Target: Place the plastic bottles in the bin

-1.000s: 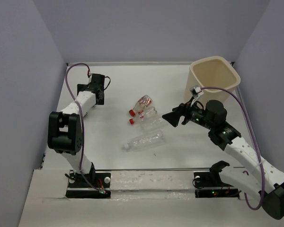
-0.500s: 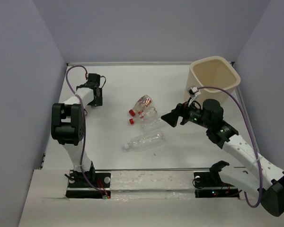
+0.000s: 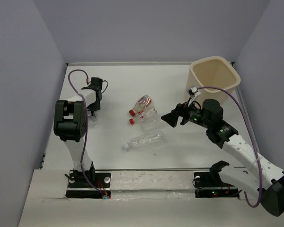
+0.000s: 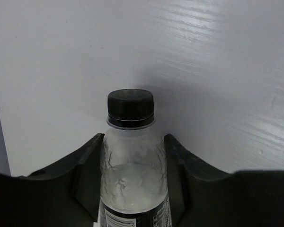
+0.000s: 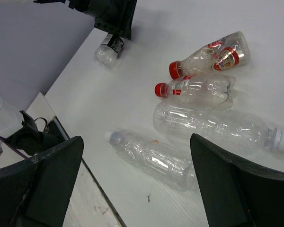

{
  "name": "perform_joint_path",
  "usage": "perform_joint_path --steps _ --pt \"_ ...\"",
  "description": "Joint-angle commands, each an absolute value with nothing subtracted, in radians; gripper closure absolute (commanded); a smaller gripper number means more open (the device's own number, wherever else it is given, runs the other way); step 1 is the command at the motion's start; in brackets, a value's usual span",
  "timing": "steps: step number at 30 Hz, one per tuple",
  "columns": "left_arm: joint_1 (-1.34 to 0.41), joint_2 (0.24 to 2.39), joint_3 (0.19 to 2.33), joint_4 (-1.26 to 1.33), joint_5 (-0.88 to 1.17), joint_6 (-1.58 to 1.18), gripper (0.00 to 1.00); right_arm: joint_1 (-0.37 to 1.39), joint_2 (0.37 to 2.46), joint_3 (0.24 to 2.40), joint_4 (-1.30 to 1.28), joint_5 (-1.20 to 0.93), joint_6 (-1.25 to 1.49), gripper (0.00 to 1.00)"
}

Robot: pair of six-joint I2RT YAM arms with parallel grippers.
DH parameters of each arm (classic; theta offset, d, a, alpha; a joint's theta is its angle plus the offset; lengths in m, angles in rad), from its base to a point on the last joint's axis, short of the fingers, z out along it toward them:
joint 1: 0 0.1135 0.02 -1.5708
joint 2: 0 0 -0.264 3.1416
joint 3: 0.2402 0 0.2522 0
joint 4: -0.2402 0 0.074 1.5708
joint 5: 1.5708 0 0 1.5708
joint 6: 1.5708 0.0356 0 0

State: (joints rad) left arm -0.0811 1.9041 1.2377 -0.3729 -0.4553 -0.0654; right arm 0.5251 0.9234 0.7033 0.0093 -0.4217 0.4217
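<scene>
Here, pinches a black-capped bottle (image 4: 132,179) in the left gripper (image 4: 133,138) for the bin (image 3: 212,59); holds the right gripper (image 3: 169,118) wide above four bottles (image 5: 208,123), ready.

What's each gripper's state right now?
Left gripper: closed on the black-capped bottle.
Right gripper: open, holding nothing.
</scene>
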Motion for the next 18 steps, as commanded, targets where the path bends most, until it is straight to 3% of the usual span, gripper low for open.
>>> perform_joint_path --steps 1,7,18 --pt "-0.071 1.893 1.227 -0.422 -0.445 -0.103 0.58 0.531 0.925 0.713 0.034 -0.408 0.405 0.01" --pt "-0.071 1.859 1.235 -0.420 -0.410 -0.115 0.99 0.531 0.936 0.715 0.031 -0.399 0.399 0.02" --pt "-0.130 1.562 1.311 -0.318 -0.033 -0.187 1.00 0.531 0.931 0.733 0.031 -0.440 0.403 0.02"
